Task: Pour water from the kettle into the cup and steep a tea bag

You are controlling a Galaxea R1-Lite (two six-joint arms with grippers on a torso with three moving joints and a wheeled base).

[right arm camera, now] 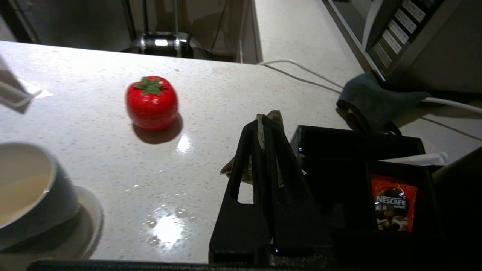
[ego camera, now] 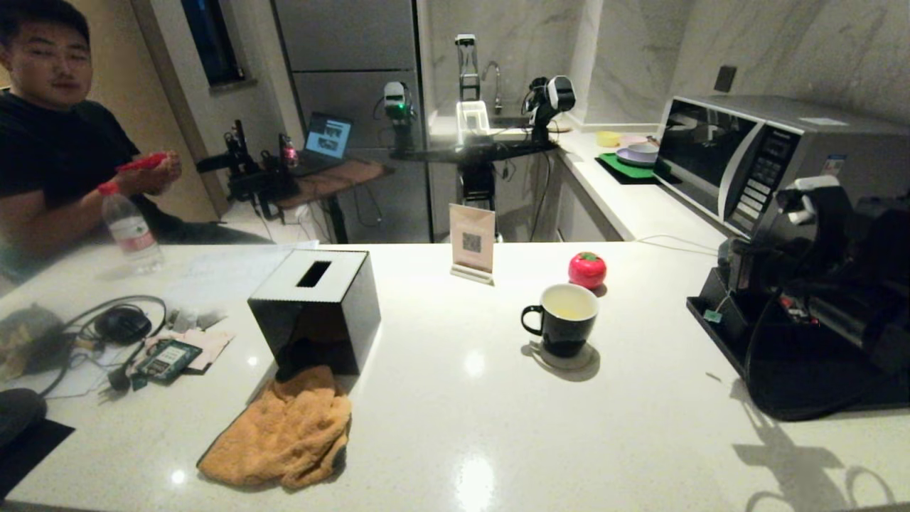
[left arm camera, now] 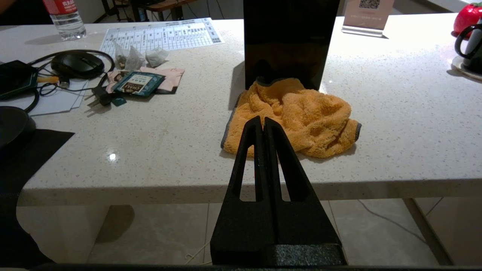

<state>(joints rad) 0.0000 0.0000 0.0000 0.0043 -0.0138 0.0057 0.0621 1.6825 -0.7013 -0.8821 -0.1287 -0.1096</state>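
Above the counter's right side, beside the black tray (right arm camera: 357, 150), the right gripper (right arm camera: 268, 124) is pinching the tea bag (right arm camera: 271, 117) between pressed-together jaws. Nearby, the cup (ego camera: 565, 320) is holding water (ego camera: 569, 307). Off the counter's edge, the left gripper (left arm camera: 263, 122) is hanging with its 2 jaws pressed together, empty.

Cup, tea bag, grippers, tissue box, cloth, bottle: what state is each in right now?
Cup: upright on a coaster, holding pale water.
Tea bag: pinched in the right gripper, not yet in the cup.
Left gripper: shut, empty, off the counter's edge.
Tissue box: upright.
Orange cloth: crumpled.
Bottle: upright, capped.
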